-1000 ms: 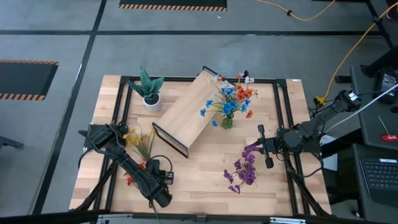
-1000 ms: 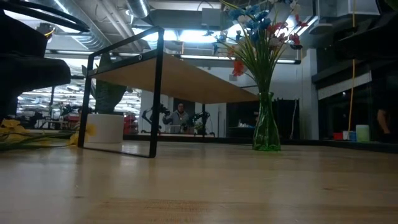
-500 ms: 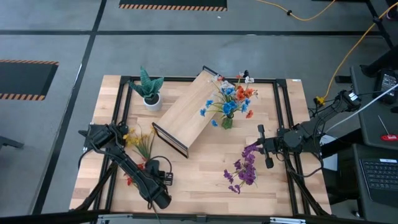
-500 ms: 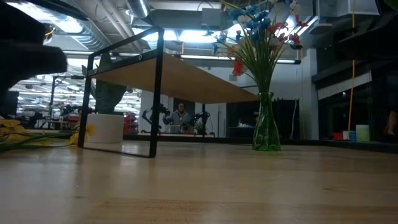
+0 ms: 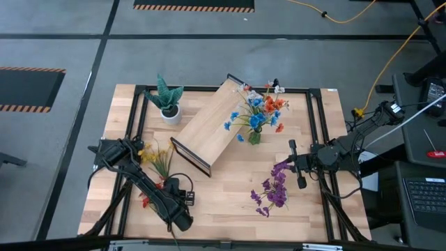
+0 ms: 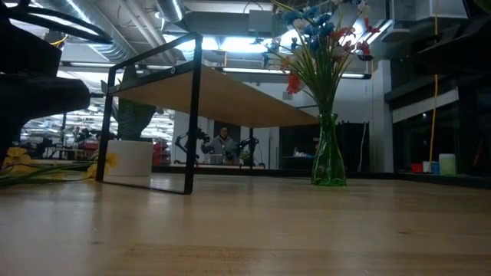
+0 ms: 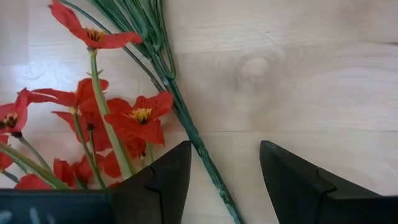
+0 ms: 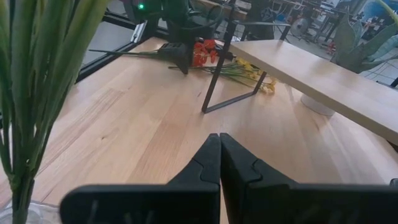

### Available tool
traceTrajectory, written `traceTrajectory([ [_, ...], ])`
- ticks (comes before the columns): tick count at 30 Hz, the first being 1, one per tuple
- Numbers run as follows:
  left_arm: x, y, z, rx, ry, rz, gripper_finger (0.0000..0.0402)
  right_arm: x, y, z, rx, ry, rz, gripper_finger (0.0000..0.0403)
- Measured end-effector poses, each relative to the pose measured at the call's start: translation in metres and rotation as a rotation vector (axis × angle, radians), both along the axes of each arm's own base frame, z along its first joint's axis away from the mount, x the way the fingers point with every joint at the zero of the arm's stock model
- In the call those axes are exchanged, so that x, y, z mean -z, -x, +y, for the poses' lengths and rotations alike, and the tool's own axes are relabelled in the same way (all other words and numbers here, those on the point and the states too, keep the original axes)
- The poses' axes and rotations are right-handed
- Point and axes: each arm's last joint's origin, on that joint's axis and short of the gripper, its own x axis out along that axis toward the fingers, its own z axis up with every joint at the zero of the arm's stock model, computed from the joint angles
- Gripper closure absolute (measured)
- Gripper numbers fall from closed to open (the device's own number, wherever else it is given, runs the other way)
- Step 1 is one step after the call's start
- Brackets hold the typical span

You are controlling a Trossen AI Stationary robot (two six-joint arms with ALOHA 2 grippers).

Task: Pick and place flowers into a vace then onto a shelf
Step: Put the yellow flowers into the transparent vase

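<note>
left wrist — claw [image 7: 224, 180] astride green stem

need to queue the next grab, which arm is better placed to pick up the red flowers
Left. The left gripper hangs open right over the red flowers, a green stem running between its fingers. The right gripper is shut and sits across the table by the purple flowers.

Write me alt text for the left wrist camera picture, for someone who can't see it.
The left gripper hangs with open jaws just above a thin green stem lying on the light wooden table. Red flowers with yellow centres spread beside the stem, partly behind one jaw, and a bundle of more green stems runs away across the table.
</note>
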Motion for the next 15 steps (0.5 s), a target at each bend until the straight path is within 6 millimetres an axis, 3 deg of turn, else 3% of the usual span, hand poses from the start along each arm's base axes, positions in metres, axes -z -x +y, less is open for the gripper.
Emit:
traceTrajectory([
  [10, 0.015, 0.001, 0.011, -0.028, 0.034, -0.029, 0.0221, 0.0, 0.0, 0.0, 0.005, -0.021, 0.005, 0.0402],
  [15, 0.016, 0.0, 0.01, -0.019, 0.041, -0.039, 0.0266, 0.0, 0.0, 0.0, 0.005, -0.02, 0.007, 0.0402],
])
